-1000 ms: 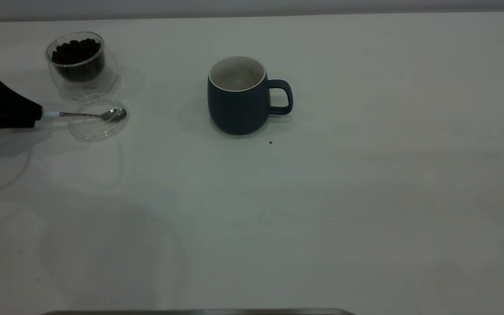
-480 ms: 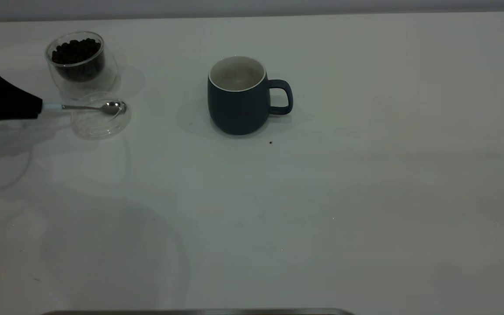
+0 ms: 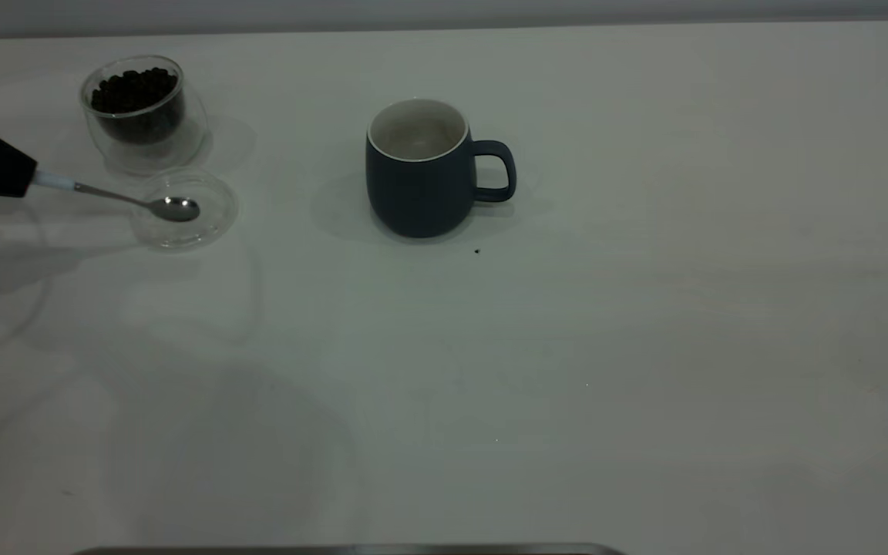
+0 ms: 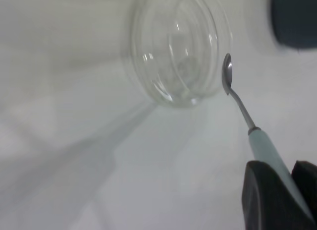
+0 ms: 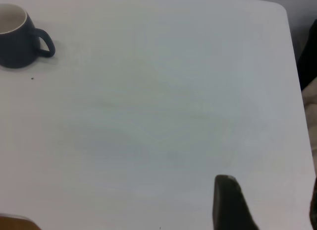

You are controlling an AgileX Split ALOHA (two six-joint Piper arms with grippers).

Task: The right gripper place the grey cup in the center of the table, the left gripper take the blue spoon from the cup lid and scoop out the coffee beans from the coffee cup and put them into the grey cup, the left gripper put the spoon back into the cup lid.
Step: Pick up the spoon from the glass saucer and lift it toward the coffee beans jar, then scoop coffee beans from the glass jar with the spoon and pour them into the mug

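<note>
My left gripper (image 3: 26, 178) is at the table's far left edge, shut on the pale blue handle of the blue spoon (image 3: 128, 199). The spoon slants down, its empty metal bowl over the clear cup lid (image 3: 216, 210). In the left wrist view the gripper (image 4: 290, 190) clamps the spoon (image 4: 237, 98) beside the lid (image 4: 178, 51). The glass coffee cup (image 3: 143, 116) holds the coffee beans (image 3: 134, 89) just behind the lid. The grey cup (image 3: 421, 173) stands upright mid-table, handle to the right, nothing visible inside. My right gripper (image 5: 270, 210) is open and far from the grey cup (image 5: 15, 36).
The white table (image 3: 606, 347) stretches wide to the right and front of the grey cup. A tiny dark speck (image 3: 477, 250) lies in front of the mug. A dark strip runs along the table's front edge (image 3: 351, 549).
My left gripper lifted the spoon off the lid, then drew back left and up. The spoon now slants downward, its bowl nearer the lid's left side. The lid shifted slightly right.
</note>
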